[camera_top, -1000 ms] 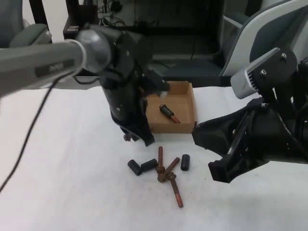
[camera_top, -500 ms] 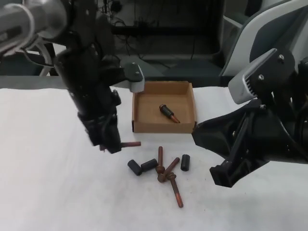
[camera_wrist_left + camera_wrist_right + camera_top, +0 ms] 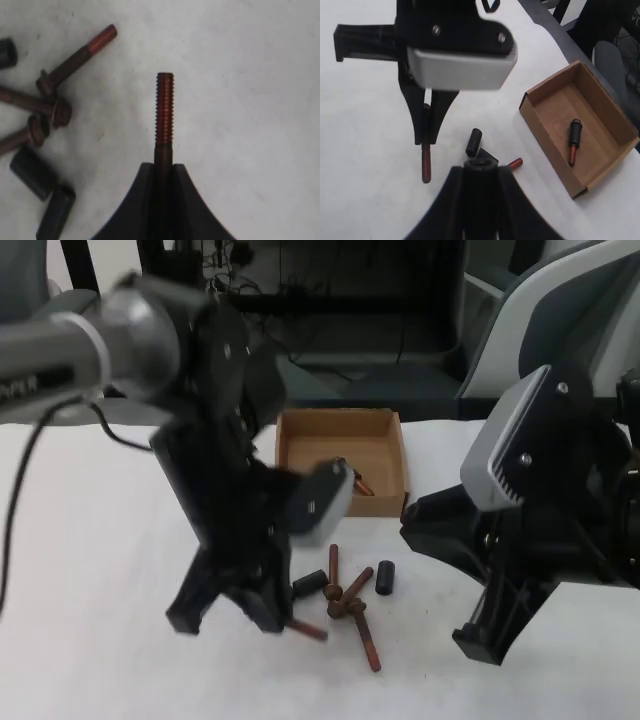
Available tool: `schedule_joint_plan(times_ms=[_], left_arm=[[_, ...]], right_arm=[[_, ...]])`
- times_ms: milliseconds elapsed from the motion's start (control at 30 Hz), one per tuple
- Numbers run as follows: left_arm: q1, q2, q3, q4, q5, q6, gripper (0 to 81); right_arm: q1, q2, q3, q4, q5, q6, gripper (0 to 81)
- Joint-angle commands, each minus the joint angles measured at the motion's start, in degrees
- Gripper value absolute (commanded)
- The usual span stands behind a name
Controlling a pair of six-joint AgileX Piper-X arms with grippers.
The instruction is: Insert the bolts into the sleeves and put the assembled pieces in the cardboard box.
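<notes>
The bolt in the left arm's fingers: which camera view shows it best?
The left wrist view: the bolt sticks out from the fingers of the left gripper, its thread plain. The right wrist view shows it farther off, hanging below those fingers. The high view shows its end under the arm.

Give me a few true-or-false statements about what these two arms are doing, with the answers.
1. The left end effector grips a bolt, threaded end sticking out. True.
2. The cardboard box is empty. False: one assembled piece lies in it.
3. The right end effector holds a sleeve. True.
4. The loose bolts lie inside the box. False: they lie on the white bench in front of it.
</notes>
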Motion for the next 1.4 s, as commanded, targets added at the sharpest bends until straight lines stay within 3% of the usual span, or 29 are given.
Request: schedule_joint_plan(times_ms=[0, 500, 800, 967, 1133, 1233, 1367], left_arm=[[-1.03, -0.71, 3.45, -4.04, 0.5, 8.62, 1.7], [3.36, -0.59, 10.69, -11.37, -1.66, 37.13, 1.7], [1.39, -0.59, 15.77, -20.93, -2.56, 37.9, 1.7], [1.0, -0.1, 16.39, -24.5, -8.77, 37.61, 1.7], [1.0, 0.08, 16.39, -25.58, -9.73, 35.39, 0.3], [1.0, 0.08, 16.39, -25.56, -9.14, 33.5, 15.4], [1.0, 0.08, 16.39, -25.85, -7.98, 32.63, 54.2]], right_arm=[[-0.31, -0.57, 0.05, -0.81, -0.6, -2.51, 0.6], [-0.31, -0.57, 0.05, -1.56, -0.6, -5.67, 0.6], [-0.31, -0.57, 0.05, -1.56, -0.6, -5.75, 0.6], [-0.31, -0.57, 0.05, -1.56, -0.6, -5.75, 0.6], [-0.31, -0.57, 0.05, -1.56, -0.6, -4.87, 0.6], [-0.31, -0.57, 0.05, -1.56, -0.6, -4.87, 0.6], [-0.31, -0.57, 0.05, -1.56, -0.6, -4.87, 0.6]])
